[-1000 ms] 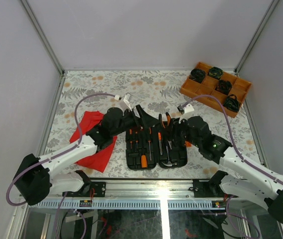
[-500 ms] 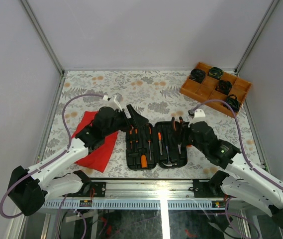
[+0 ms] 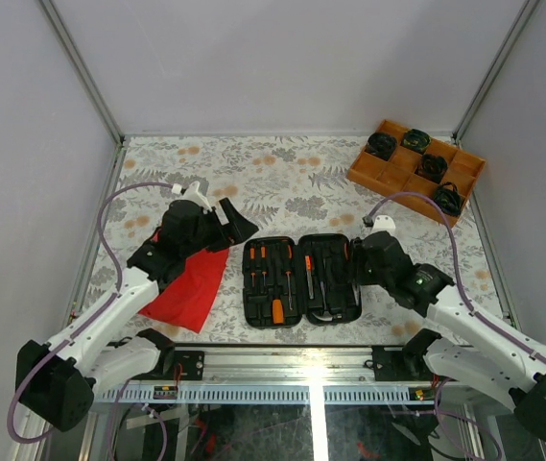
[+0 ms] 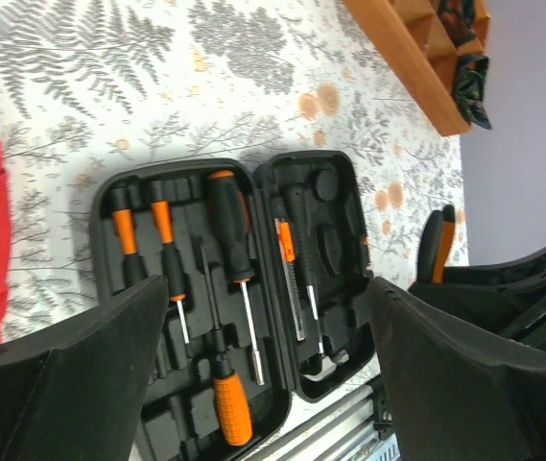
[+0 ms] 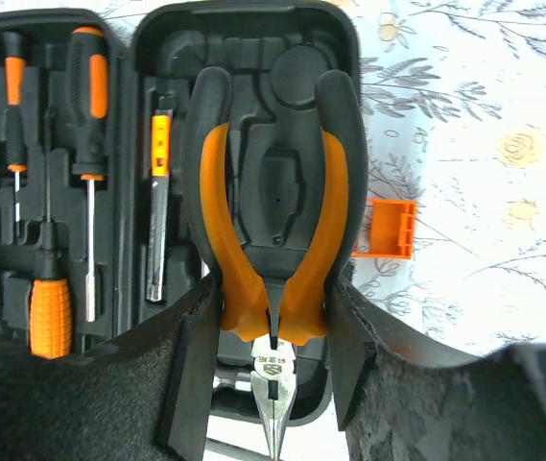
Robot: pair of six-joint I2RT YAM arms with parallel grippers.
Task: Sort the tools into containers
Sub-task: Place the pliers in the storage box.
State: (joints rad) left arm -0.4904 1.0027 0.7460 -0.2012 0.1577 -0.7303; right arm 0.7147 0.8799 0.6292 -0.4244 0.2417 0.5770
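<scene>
The black tool case [image 3: 342, 298] lies open at the near edge, with orange-and-black screwdrivers [image 3: 271, 274] in its left half and a small hammer [image 3: 322, 313] in its right half. My right gripper [image 3: 352, 259] is shut on orange-handled pliers [image 5: 271, 240], held above the right half of the case [image 5: 282, 67], nose toward me. In the right wrist view my gripper [image 5: 271, 336] clamps both handles. My left gripper [image 3: 237, 221] is open and empty, up and left of the case; in its wrist view [image 4: 273, 384] it looks down on the case [image 4: 335, 250] and screwdrivers [image 4: 229, 221].
A red cloth [image 3: 186, 279] lies left of the case, under my left arm. An orange compartment tray [image 3: 402, 182] with black round items stands at the back right. The case's orange latch [image 5: 385, 229] sticks out on its right side.
My left gripper has pulled back from over the case to the left, above the cloth. My right gripper has shifted slightly right and lower with the pliers.
</scene>
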